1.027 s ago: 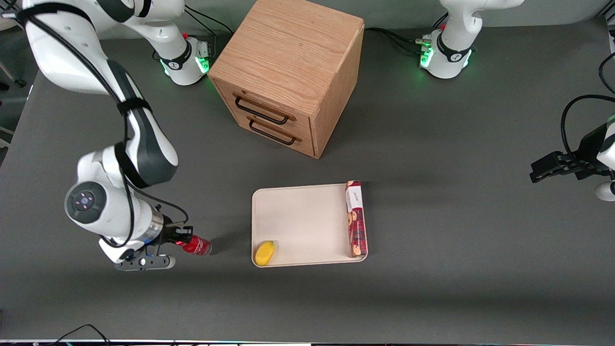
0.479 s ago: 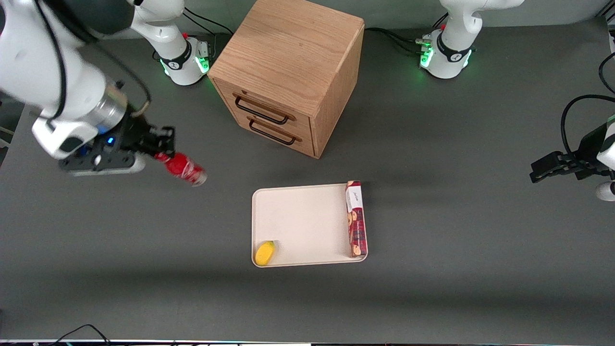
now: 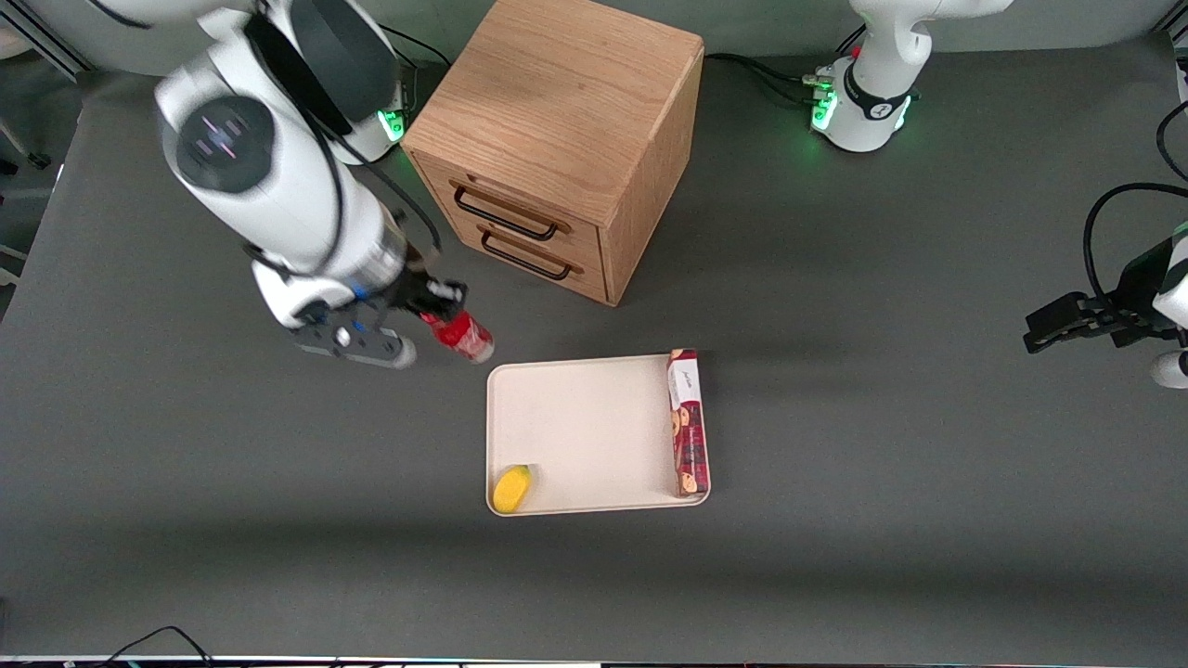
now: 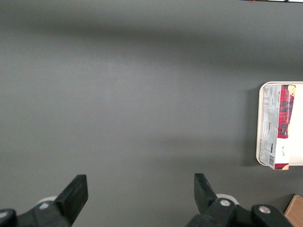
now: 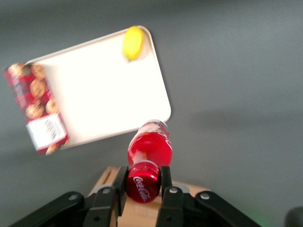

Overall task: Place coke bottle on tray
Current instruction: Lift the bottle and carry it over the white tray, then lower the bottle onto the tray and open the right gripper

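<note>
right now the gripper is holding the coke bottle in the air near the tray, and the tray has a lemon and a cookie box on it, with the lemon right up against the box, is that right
Not quite. The lemon is not against the cookie box: the front view shows them at separate ends of the tray, with bare tray between. The rest holds: the gripper is shut on the coke bottle, in the air near the tray.

A: What is the ground of the scene?
B: A matte dark-grey tabletop (image 3: 882, 306), evenly lit from above, with a broad soft shadow band (image 3: 835, 557) crossing it near the front camera

A: And the furniture?
B: One oak-grain wooden cabinet (image 3: 557, 102), set at an angle, farther from the camera. Its front carries two drawers, each with a dark wire handle: upper (image 3: 506, 218), lower (image 3: 524, 263). A black cable (image 3: 148, 638) loops at the table's nearest edge
</note>
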